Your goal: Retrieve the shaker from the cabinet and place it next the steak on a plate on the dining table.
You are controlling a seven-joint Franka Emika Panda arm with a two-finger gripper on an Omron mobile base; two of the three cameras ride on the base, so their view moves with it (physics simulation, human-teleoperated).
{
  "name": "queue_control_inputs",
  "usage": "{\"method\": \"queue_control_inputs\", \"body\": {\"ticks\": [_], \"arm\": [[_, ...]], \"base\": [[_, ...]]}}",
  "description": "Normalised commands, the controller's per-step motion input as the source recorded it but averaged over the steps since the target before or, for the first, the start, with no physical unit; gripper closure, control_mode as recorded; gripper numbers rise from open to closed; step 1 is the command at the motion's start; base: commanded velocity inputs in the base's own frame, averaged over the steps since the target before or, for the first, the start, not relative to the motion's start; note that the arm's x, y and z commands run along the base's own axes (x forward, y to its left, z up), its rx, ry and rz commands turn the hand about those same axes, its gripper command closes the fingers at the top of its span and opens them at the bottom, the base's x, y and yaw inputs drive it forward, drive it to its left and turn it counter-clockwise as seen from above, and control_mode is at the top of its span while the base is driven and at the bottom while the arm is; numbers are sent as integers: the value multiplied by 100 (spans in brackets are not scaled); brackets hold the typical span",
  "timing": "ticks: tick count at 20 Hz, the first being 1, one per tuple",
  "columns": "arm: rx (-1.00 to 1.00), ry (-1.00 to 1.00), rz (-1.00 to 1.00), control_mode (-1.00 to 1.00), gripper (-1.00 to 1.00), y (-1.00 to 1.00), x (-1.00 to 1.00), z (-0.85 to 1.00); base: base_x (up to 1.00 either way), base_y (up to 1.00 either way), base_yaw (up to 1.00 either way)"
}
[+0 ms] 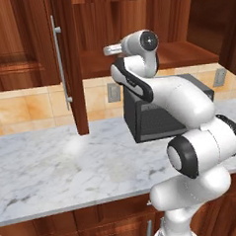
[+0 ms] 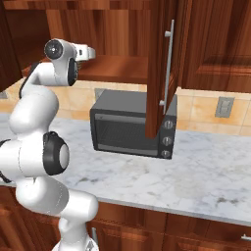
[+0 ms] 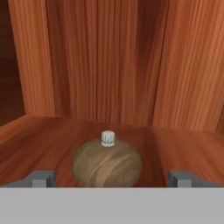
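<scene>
The shaker (image 3: 107,162), a brown wooden knob shape with a small pale cap, stands on the shelf inside the reddish-brown cabinet (image 3: 109,65). My gripper (image 3: 112,178) is open. One fingertip (image 3: 41,178) is left of the shaker and the other (image 3: 183,178) is right of it, both well apart from it. From the base, my wrist (image 1: 140,43) reaches into the open cabinet above its shelf (image 1: 185,54). The cabinet door (image 1: 71,63) with its silver bar handle (image 1: 60,69) stands swung out. The steak, the plate and the dining table are out of view.
A dark microwave (image 1: 159,115) sits on the marble wall counter (image 1: 58,163) under the cabinet shelf (image 2: 117,68). The open door (image 2: 159,73) juts out over the counter (image 2: 206,181), in front of the microwave (image 2: 122,128). Drawer fronts run below the counter edge.
</scene>
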Motion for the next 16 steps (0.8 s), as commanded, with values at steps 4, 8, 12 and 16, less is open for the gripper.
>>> {"method": "queue_control_inputs", "body": {"ticks": [4,8,12,16], "arm": [[0,0,0,-100,100,28,16,-23],[0,0,0,-100,100,71,-21,-1],[0,-6,1,-100,100,30,-94,1],[6,-12,0,-100,100,-16,-100,4]], "base": [[0,0,0],[0,0,0],[0,0,0],[0,0,0]]}}
